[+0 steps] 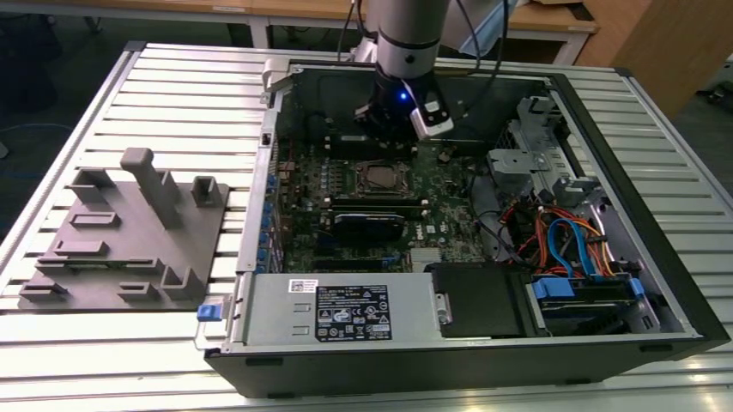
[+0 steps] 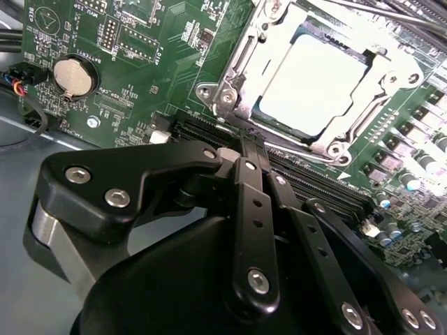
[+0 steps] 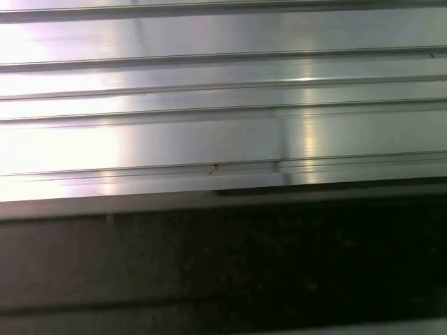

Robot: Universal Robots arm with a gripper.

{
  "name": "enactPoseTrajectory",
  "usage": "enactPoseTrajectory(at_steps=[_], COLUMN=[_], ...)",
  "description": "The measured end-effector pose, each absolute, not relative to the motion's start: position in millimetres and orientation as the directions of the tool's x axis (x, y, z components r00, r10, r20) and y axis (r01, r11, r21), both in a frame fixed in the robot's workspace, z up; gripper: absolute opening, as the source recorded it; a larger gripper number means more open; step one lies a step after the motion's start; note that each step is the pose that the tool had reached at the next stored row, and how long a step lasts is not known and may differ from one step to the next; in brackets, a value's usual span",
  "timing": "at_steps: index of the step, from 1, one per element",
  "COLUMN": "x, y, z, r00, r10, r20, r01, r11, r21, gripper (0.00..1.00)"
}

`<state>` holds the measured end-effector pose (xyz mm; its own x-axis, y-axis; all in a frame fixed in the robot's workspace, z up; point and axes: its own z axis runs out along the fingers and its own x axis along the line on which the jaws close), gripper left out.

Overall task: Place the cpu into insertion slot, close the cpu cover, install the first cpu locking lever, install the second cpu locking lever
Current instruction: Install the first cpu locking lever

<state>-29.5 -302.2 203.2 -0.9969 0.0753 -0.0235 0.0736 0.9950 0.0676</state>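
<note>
The cpu (image 2: 314, 77), a pale silver square, lies in the insertion slot (image 2: 334, 149) on the green motherboard. The cpu cover (image 2: 241, 66), a silver frame, lies down flat around the chip. A thin metal lever rod (image 2: 391, 15) runs past the socket's far side. My gripper (image 2: 246, 143) hovers just off one edge of the socket, its black fingers (image 2: 253, 209) pressed together with nothing between them. In the exterior view the gripper (image 1: 387, 136) hangs inside the open computer case, just behind the cpu (image 1: 377, 177).
Black memory slots (image 2: 314, 185) run between my fingertips and the socket. A coin battery (image 2: 73, 75) sits on the board. The case holds a power supply (image 1: 343, 311), cables (image 1: 561, 240) and a drive cage. A grey fixture plate (image 1: 126, 232) lies on the slatted table (image 3: 209, 105).
</note>
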Motion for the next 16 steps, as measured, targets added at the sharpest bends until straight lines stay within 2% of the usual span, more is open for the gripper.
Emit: enactPoseTrajectory(at_steps=[16], x=[-28.0], y=[-302.2], z=[199.3], r00=[-0.997], r10=[0.075], r20=[-0.023], r01=[0.074], r11=[0.995], r21=[0.068], gripper=[0.1])
